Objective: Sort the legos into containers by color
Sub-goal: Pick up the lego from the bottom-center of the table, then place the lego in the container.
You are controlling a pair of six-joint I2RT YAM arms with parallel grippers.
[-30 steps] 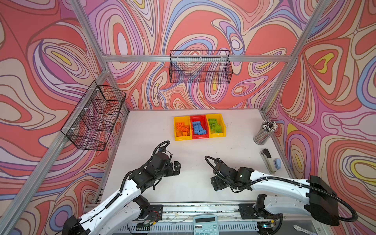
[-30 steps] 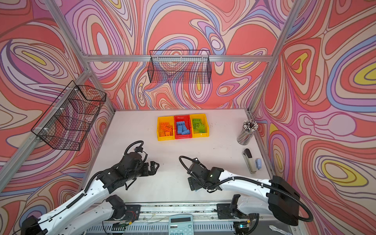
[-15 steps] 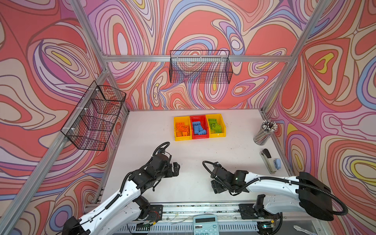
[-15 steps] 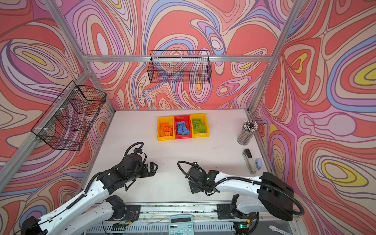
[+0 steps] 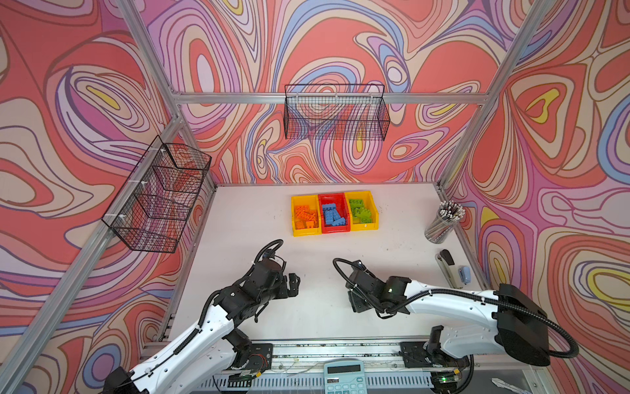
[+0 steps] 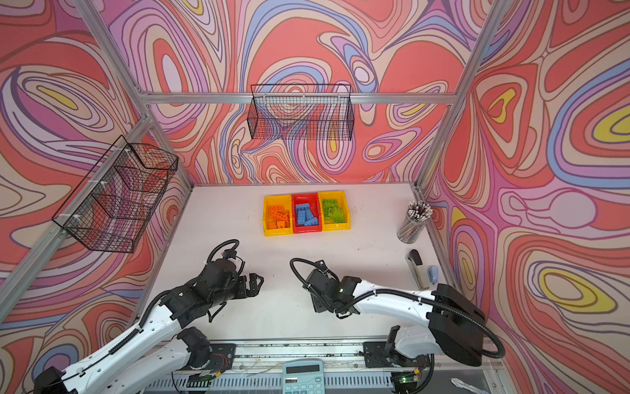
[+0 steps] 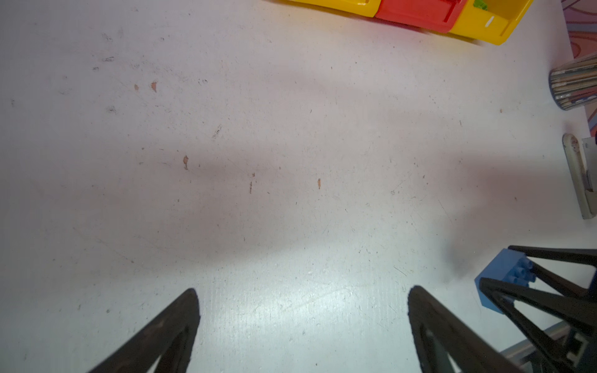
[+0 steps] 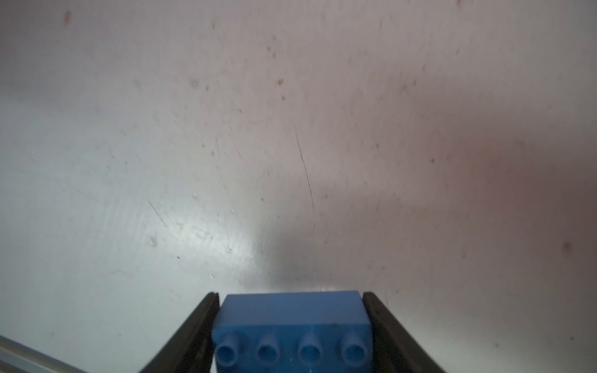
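While the left gripper (image 7: 303, 289) is held with its jaws spread wide and nothing between them, the right gripper (image 8: 290, 295) is seen clenched on a blue brick (image 8: 292, 326), with 1 jaw pressed against each short end. A row of 4 studs is turned back toward the right wrist. Whether the brick is resting on the white table (image 5: 245, 218) or raised just off it cannot be told. From the left wrist, the same brick is seen just outside the left jaws, to 1 side and apart from them. Well ahead of both pairs of jaws, 3 joined containers (image 5: 334, 231) are set in a row. Orange legos (image 5: 305, 215) are held in the yellow one at 1 end, blue legos (image 5: 332, 215) in the red middle one, and green legos (image 5: 361, 212) in the yellow one at the other end. Only bare table is seen between the jaws and the containers.
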